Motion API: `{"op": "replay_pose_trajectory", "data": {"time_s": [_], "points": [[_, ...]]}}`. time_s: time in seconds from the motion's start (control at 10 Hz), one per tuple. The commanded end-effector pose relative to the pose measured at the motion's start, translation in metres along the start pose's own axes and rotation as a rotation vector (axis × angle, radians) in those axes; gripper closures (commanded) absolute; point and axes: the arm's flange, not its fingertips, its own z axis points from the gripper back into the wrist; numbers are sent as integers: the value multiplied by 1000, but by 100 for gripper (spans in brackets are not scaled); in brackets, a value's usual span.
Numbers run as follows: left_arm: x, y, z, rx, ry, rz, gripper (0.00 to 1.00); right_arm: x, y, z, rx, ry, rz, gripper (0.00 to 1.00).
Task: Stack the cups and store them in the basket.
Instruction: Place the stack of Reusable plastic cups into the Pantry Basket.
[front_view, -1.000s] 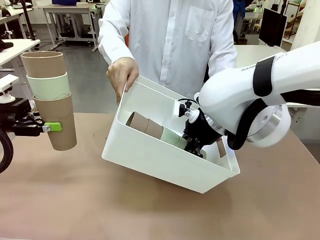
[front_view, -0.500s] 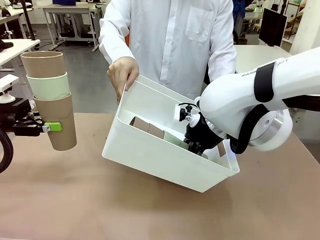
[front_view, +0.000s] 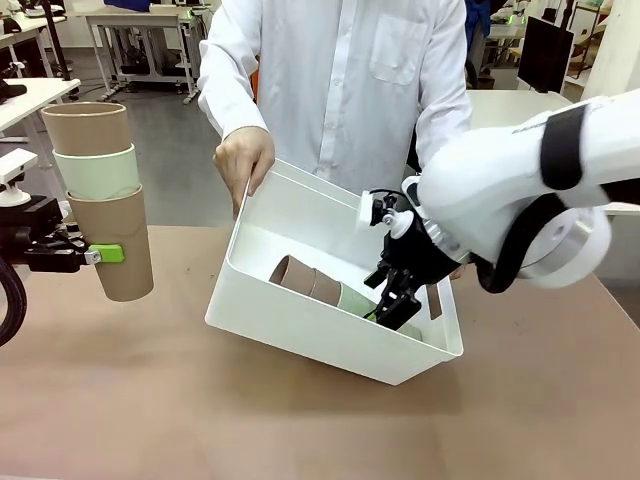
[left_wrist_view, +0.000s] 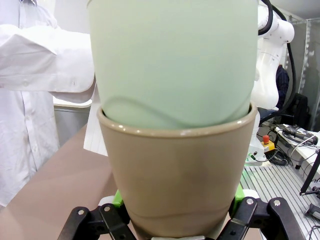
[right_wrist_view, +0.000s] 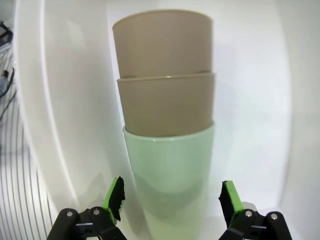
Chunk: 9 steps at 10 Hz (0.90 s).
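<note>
1. Since a second ago the right tool (front_view: 395, 300) has let go and drawn back a little from the cups inside the basket (front_view: 300, 325). The basket has also settled to a shallower tilt.
2. A person's hand (front_view: 245, 158) grips the basket's far left rim corner. The basket is held above the table (front_view: 150, 420), tipped toward the robot.
3. The lying stack (front_view: 320, 285) is on its side on the basket floor: two brown cups nested in a mint one, with the mint end toward the right tool.
4. The right wrist view (right_wrist_view: 173, 197) shows that tool open. Its green pads (right_wrist_view: 116, 196) stand on either side of the mint cup with a gap on each side. The white basket wall (right_wrist_view: 65, 100) lies behind the lying stack (right_wrist_view: 167, 125). In the front view the dark fingers hide that gap.
5. The left tool (front_view: 105, 254) is well to the left of the basket. It is clamped on the bottom brown cup of the upright stack (front_view: 98, 190).
6. The left wrist view (left_wrist_view: 177, 200) shows the pads pressed against that brown cup, with the mint cup seated inside it (left_wrist_view: 175, 125). The front view adds the third cup, brown, on top.
7. A short line of dark print on the right arm (front_view: 500, 190) is too small to read.
</note>
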Motion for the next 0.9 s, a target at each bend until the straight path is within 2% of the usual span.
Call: {"op": "replay_pose_trajectory", "data": {"time_s": [0.0,0.2,0.5,0.6,0.8], "points": [[4,-1,0,-4,-11,-4,14,-8,-2,46,-10,-7,-47,0],[4,-1,0,-4,-11,-4,14,-19,-15,96,-48,-56,-86,0],[4,-1,0,-4,-11,-4,14,-50,-39,178,-73,-213,-179,0],[4,-1,0,-4,-11,-4,14,-65,-45,201,-66,-267,-186,0],[4,-1,0,-4,-11,-4,14,-105,-51,240,-64,-316,-150,0]]}}
